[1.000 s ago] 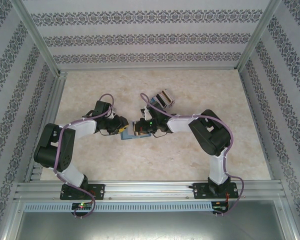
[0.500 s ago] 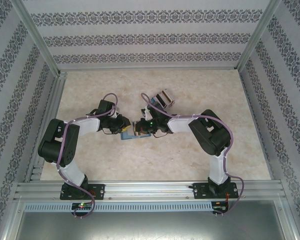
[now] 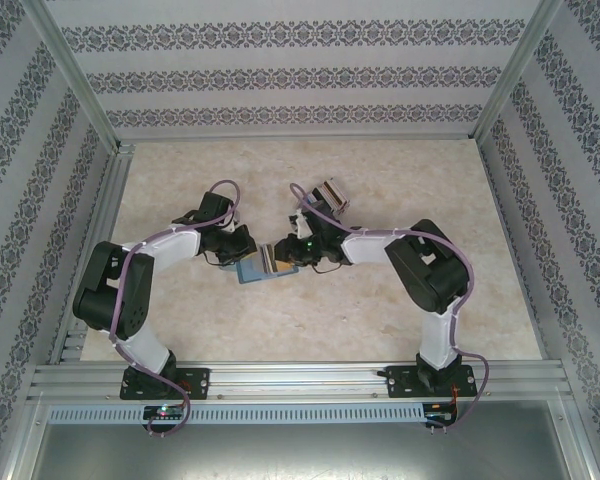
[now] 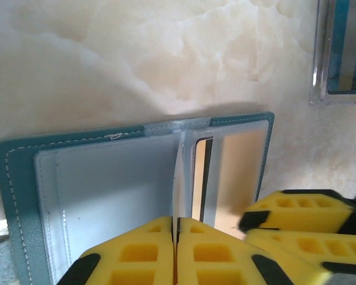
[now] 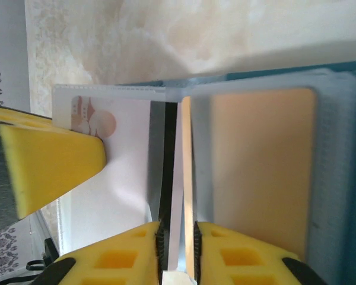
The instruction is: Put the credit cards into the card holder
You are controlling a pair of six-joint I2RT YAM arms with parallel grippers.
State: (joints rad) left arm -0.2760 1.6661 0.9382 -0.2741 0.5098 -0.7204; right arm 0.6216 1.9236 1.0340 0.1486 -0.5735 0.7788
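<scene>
Middle of the table [image 3: 400, 310], and the card holder [image 3: 248, 272] lies open and flat on it. The left gripper [image 3: 246, 247] sits over its left half and the right gripper [image 3: 273, 256] over its right half, tips just beside each other above the fold. In the left wrist view one leaf of the holder stands upright between the left fingers, and a card [image 4: 240, 160] lies in the pocket to the right of that leaf. Behind the right gripper and off to the right, apart from the holder, a box [image 3: 330, 194] rests on the table
</scene>
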